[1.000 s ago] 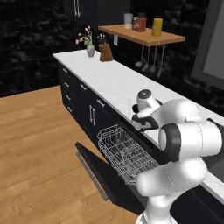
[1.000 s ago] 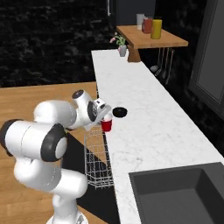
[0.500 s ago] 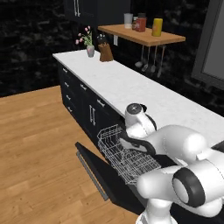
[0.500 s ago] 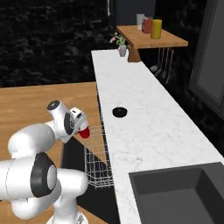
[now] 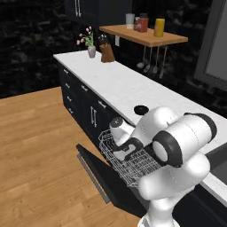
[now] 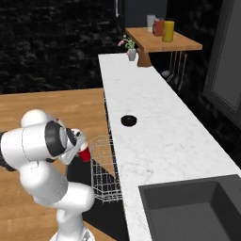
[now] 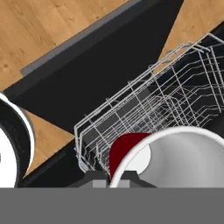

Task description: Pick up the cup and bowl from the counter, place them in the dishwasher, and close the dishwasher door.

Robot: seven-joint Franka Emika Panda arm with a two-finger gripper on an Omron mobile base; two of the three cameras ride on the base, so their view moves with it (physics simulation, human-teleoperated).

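having swung off the counter (image 6: 155,132), the gripper (image 6: 81,151) now pinches the cup (image 6: 84,155) over the rack's (image 5: 128,163) front edge; bowl (image 6: 128,121) remains.

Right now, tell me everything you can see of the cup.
The cup is small, red and tapered, plastic-looking, with a white rim and a pale inside seen in the hand view. It is off the counter, tilted, and clamped in the shut end effector. It hangs above the near edge of the white wire rack, over the open dishwasher door.
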